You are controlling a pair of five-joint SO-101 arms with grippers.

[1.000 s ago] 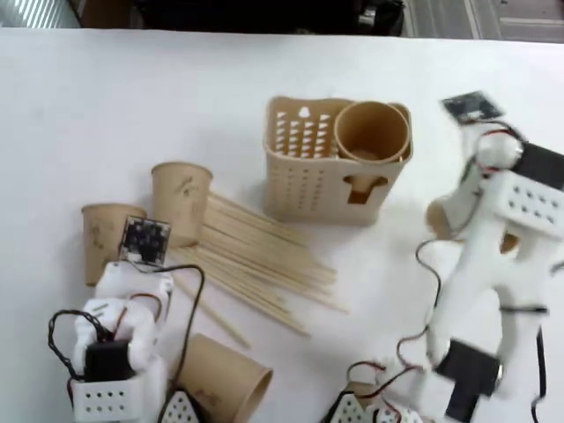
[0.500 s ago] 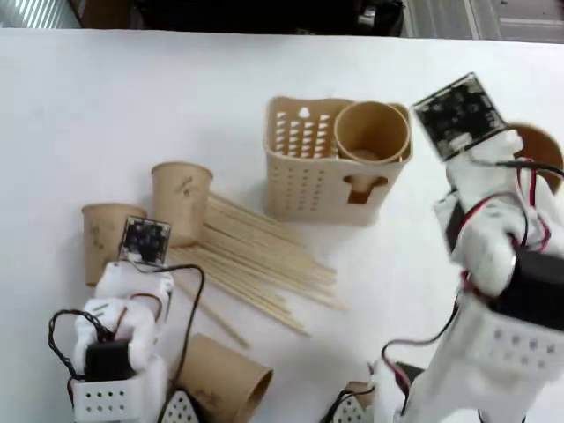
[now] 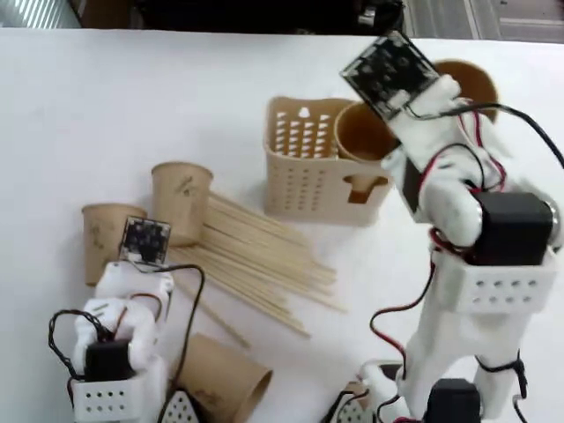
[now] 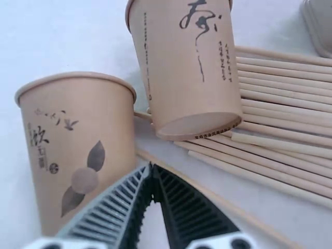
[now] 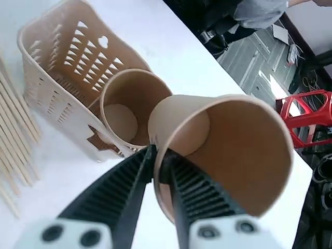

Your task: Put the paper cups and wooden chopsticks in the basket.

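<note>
The right gripper (image 5: 158, 155) has its fingers pinched on the wall of a paper cup (image 5: 233, 150), one finger inside the rim and one outside. The cup is tilted, with its open mouth towards the wrist camera. Over the last second this arm has lifted the cup from low at the right of the table and swung it up and inward. In the high view the cup (image 3: 467, 79) now hangs in the air just beyond the basket (image 3: 300, 189), near its far right corner and not yet over the opening. A nested cup (image 3: 361, 132) already sits in the basket's right compartment, so the carried one is probably the second to go in; it needs to come over the opening before release.

The left gripper (image 4: 152, 168) has not moved. Its fingers are pressed together on nothing, and it points at two paper cups (image 3: 181, 201) lying on their sides beside the wooden chopsticks (image 3: 256, 260). Those cups, the chopsticks and a fallen cup (image 3: 225, 379) by the left arm's base lie as before, still to be put away.
</note>
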